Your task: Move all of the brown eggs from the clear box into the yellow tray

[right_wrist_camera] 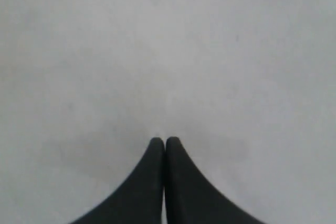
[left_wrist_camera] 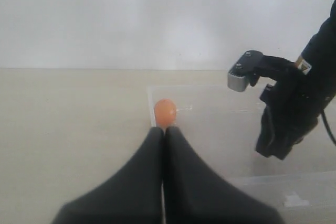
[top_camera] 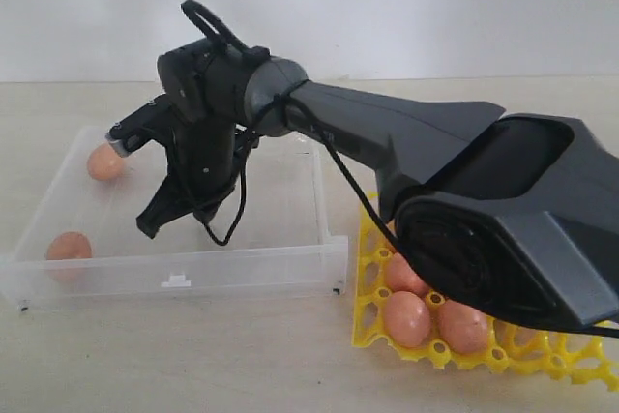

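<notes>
Pale worktop (top_camera: 193, 360). Clear box (top_camera: 242, 273) at 9 o'clock, two brown eggs (top_camera: 104, 162) inside; yellow tray (top_camera: 556, 363) at 4 o'clock. Right end effector (top_camera: 149, 227) over box, left end effector (left_wrist_camera: 164, 129) nearby, both pressed together, empty.

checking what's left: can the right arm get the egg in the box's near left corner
Probably yes: right gripper hangs over the clear box, nothing between it and that egg, but its jaws are shut.

The table (top_camera: 193, 355) under me is pale beige and matte, stretching flat across my whole view. Along its far edge a plain white wall (top_camera: 435, 7) rises, evenly lit. The light is soft and diffuse, so I see only faint, blurred shadows on the table's surface.
</notes>
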Motion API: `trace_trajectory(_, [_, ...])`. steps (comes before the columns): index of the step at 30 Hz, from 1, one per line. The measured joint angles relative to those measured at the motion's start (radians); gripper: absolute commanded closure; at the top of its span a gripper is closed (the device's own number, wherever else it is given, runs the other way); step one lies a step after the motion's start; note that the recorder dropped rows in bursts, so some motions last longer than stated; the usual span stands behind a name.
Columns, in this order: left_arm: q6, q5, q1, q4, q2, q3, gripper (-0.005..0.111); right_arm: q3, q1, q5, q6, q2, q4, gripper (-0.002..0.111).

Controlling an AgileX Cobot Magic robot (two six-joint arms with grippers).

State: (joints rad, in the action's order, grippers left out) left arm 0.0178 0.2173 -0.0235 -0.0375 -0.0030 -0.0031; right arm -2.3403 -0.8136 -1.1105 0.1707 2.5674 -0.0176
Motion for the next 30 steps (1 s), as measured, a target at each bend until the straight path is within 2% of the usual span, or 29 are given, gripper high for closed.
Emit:
trace_trajectory(3, [0.0,0.0,0.0,0.0,0.0,0.0,0.111,0.003,0.0,-0.084,-0.006,-0.038,0.018,0.109])
trace_trajectory(10, [0.0,0.0,0.0,0.0,0.0,0.0,0.111,0.102,0.0,-0.101,-0.083,-0.169,0.018,0.109])
trace_trajectory(16, [0.0,0.0,0.0,0.0,0.0,0.0,0.111,0.364,0.0,-0.101,-0.105,-0.289,0.056,0.109])
trace_trajectory(20, [0.0,0.0,0.0,0.0,0.0,0.0,0.111,0.558,0.0,-0.112,-0.12,-0.355,0.178,0.109])
trace_trajectory(30, [0.0,0.0,0.0,0.0,0.0,0.0,0.111,0.81,0.002,-0.092,-0.156,-0.421,0.238,0.109])
